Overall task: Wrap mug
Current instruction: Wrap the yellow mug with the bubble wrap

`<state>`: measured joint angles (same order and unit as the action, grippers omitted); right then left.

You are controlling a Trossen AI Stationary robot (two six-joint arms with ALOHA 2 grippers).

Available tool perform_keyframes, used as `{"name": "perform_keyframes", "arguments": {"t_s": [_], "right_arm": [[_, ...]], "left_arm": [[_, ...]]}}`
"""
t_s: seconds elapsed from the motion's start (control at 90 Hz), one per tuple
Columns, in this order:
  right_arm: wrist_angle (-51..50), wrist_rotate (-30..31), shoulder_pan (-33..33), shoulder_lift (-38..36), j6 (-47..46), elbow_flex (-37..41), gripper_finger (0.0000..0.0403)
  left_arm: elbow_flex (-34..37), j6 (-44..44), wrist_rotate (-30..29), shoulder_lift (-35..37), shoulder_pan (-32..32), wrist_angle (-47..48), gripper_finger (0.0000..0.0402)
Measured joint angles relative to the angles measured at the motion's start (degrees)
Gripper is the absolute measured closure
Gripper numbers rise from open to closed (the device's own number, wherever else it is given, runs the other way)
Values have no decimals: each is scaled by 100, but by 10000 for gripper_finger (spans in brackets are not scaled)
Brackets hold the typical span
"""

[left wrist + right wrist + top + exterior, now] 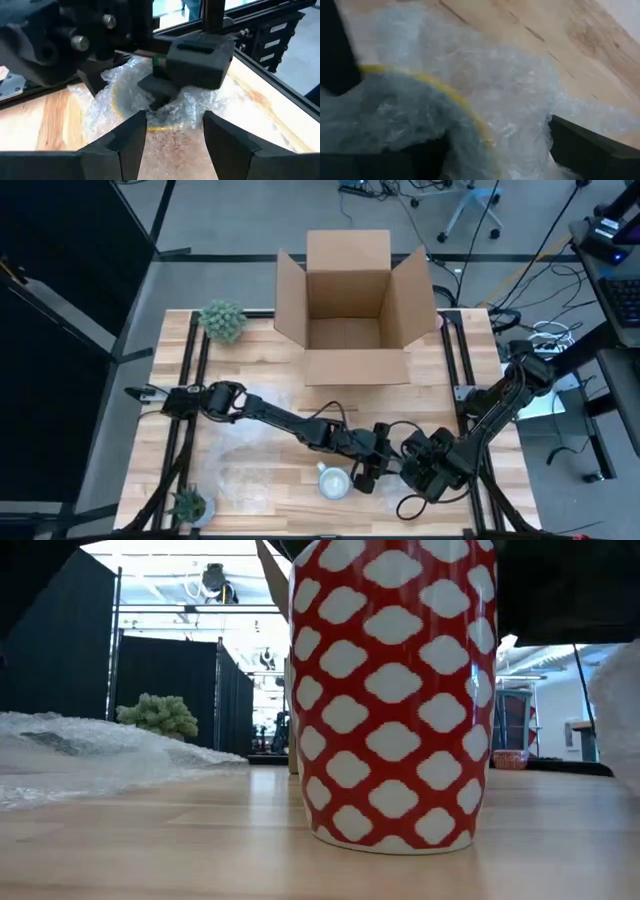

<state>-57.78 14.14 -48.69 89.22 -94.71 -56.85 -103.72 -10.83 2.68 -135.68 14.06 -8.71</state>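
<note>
Just beside the left gripper [372,477] stands the mug [334,481].

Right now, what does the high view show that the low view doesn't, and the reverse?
Only the high view: the open cardboard box, plus the left arm and right arm converging beside the mug. Only the low view: the mug's red-and-white pattern and the room behind the table. Both: the mug, the bubble wrap and the wooden table.

Wooden table [270,360]: box [352,310], mug [333,481], bubble wrap [240,465].
</note>
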Motion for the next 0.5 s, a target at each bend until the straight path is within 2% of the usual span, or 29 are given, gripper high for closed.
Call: {"name": "perform_keyframes", "arguments": {"t_s": [0.311,0.5], "right_arm": [[-898,-12,-24,-450,299,-921,110],[-1103,243,-42,-631,204,-1024,110]], "left_arm": [[4,4,-2,-7,-2,1,222],[7,4,-4,-9,-2,3,222]]}}
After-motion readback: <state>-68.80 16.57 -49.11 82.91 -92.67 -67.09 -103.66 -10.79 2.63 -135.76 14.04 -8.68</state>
